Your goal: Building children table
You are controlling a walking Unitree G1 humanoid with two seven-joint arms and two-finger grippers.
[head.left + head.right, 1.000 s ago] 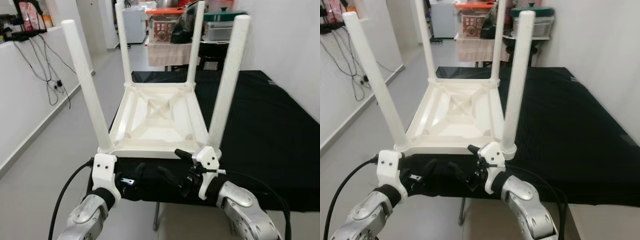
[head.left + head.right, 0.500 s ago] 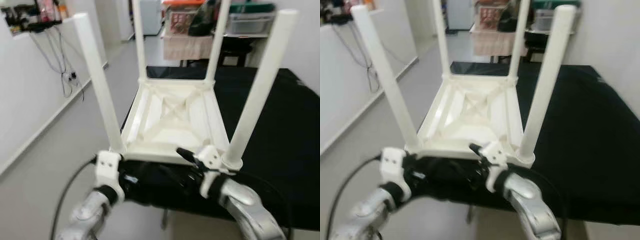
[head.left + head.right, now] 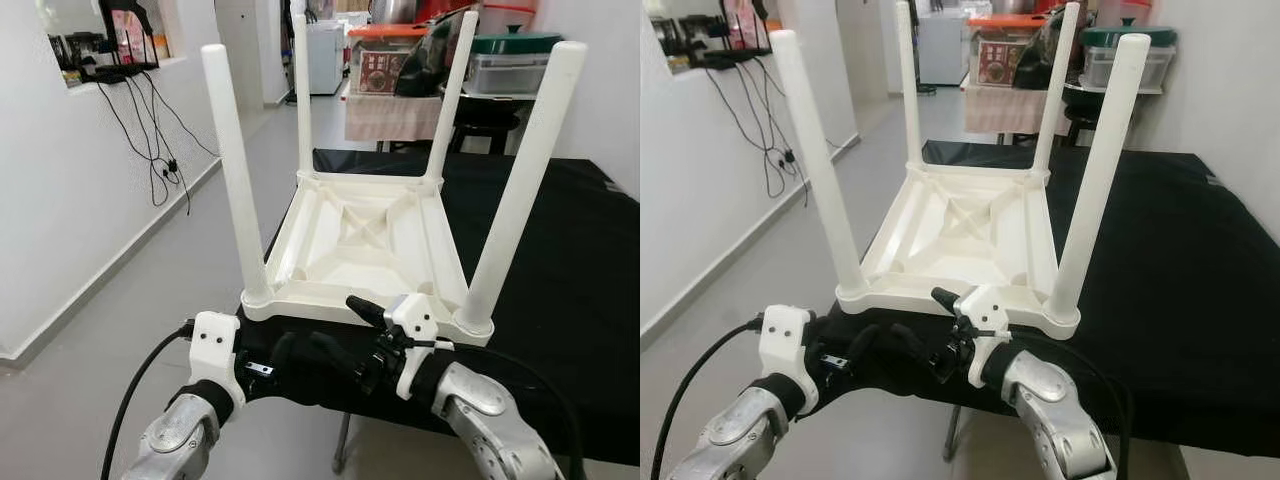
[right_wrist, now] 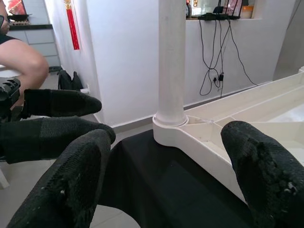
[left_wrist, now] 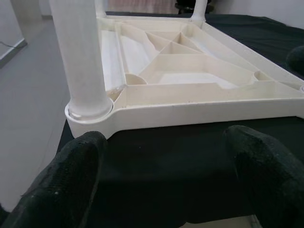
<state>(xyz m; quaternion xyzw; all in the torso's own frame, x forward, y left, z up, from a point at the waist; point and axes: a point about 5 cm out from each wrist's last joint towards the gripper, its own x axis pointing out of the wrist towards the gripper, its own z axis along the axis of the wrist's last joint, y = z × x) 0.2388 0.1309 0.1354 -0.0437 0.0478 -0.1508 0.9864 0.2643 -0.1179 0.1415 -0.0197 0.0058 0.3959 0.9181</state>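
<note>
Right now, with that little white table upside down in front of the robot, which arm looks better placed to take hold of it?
Probably the right. The right gripper hangs open close under the table's near rim, beside the near right leg. The left gripper is open too, but sits lower, further from the rim.

**Colours at the work surface**

The children's table (image 3: 365,235) is creamy white all over, its four legs the same plain white, with no pattern; the cloth (image 3: 560,300) under it is solid black; the left gripper (image 3: 300,352) and right gripper (image 3: 352,330) have black fingers with a rough, knitted-looking texture, white plastic mounts behind them and silver arms; the cable (image 3: 135,385) by the left arm is black; the floor (image 3: 130,330) is pale grey; the wall (image 3: 60,190) is white, with black cords (image 3: 160,130) hanging down it; a storage box (image 3: 385,65) behind has an orange-red lid; another container (image 3: 515,60) has a dark green lid; a red strip (image 4: 72,19) hangs on the white wall in the right wrist view.
</note>
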